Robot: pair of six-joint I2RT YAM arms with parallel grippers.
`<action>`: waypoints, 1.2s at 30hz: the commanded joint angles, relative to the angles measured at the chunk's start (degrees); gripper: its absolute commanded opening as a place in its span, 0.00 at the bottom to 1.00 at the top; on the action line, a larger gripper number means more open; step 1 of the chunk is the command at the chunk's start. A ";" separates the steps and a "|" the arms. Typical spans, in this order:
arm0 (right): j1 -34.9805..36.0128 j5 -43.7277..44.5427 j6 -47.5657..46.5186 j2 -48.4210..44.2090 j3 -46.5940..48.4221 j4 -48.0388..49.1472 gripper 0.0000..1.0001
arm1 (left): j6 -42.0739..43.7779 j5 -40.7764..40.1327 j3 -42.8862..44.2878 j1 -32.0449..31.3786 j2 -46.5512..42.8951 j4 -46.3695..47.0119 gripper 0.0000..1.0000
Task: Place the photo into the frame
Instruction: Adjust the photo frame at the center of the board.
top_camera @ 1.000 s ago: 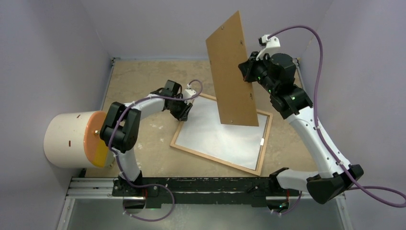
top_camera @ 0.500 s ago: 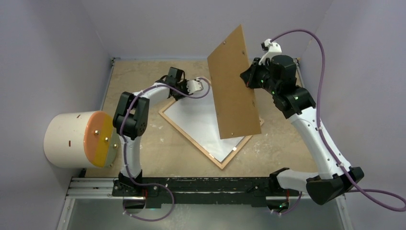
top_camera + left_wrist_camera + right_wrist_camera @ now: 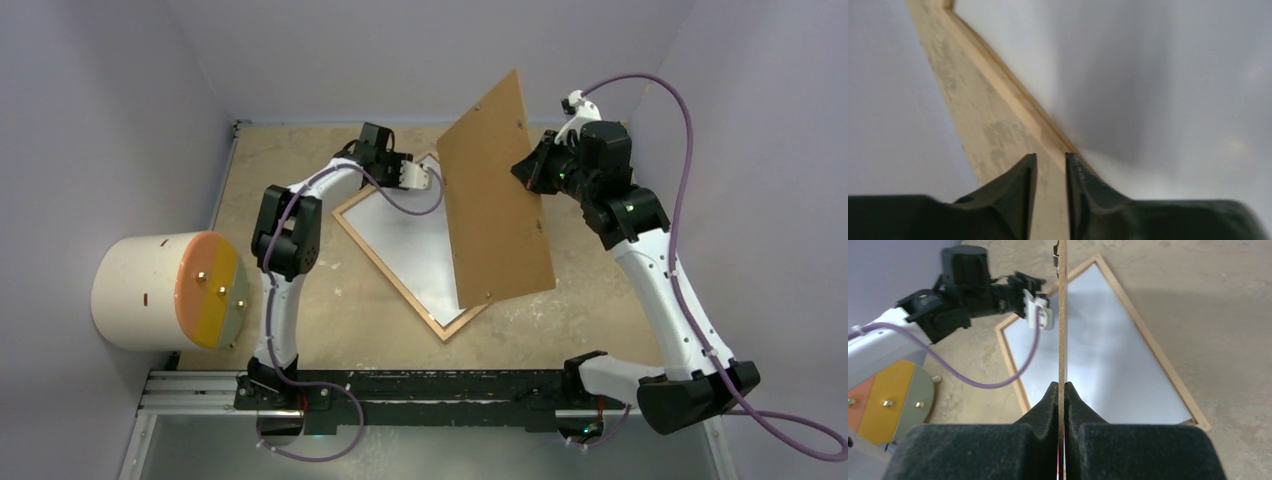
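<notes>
The light-wood frame (image 3: pixel 388 275) lies flat on the table, turned diagonally. A plain white sheet (image 3: pixel 410 240) fills it; it looks like the photo's white back, and no printed side shows. My left gripper (image 3: pixel 425 172) is at the frame's far corner. In the left wrist view its jaws (image 3: pixel 1050 157) are open above the moulding (image 3: pixel 1023 112) beside the white sheet (image 3: pixel 1173 100). My right gripper (image 3: pixel 528 165) is shut on the brown backing board (image 3: pixel 495 190) and holds it tilted in the air over the frame's right half. The right wrist view shows the jaws (image 3: pixel 1061 387) clamping the board's edge (image 3: pixel 1062 315) above the frame (image 3: pixel 1168 377).
A white cylinder (image 3: pixel 150 290) with an orange-and-yellow face lies at the table's left edge. Lilac walls close in the left, far and right sides. A black rail (image 3: pixel 420 385) with both arm bases runs along the near edge.
My left gripper has moved farther away, swinging the frame round to a steeper diagonal. My right gripper has shifted the board a little right and tilted it further.
</notes>
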 commanded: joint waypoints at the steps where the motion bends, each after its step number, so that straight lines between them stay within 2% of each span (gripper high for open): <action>1: -7.28 -3.68 1.96 0.32 -0.06 7.17 0.00 | -14.14 4.17 13.24 -0.54 0.30 -1.64 0.52; 3: -9.22 -3.87 1.94 1.59 0.57 9.67 0.00 | -19.40 5.14 11.75 -0.13 -3.74 -1.72 0.74; 4: -9.77 -3.58 1.02 2.56 1.43 10.40 0.00 | -22.06 5.12 9.99 0.10 -6.13 -0.49 0.80; 7: -10.31 1.34 -3.61 5.78 6.30 11.12 0.00 | -32.50 3.88 5.95 1.21 -13.42 0.40 0.84; 11: -10.44 6.23 -11.29 10.40 11.59 10.86 0.00 | -47.11 3.10 3.54 2.77 -19.86 -8.88 0.86; 13: -10.46 8.69 -14.02 11.68 12.12 11.63 0.00 | -53.16 5.20 -2.80 2.95 -23.77 -11.99 0.87; 16: -10.59 12.38 -18.44 12.76 13.19 12.41 0.00 | -60.49 7.53 -16.71 2.89 -30.59 -11.31 0.88; 18: -10.61 14.43 -21.24 13.31 14.90 12.33 0.00 | -61.68 7.04 -22.86 2.94 -33.38 -10.38 0.89; 21: -10.62 16.30 -24.19 13.82 17.36 11.89 0.00 | -60.07 6.21 -27.51 3.81 -34.41 -10.81 0.90; 31: -10.61 17.74 -33.97 16.41 18.10 7.94 0.00 | -61.77 5.89 -30.59 7.08 -30.77 -13.13 0.90; 36: -10.70 13.87 -34.18 17.81 16.94 4.65 0.00 | -59.39 -3.23 -32.42 7.13 -30.17 -9.83 0.88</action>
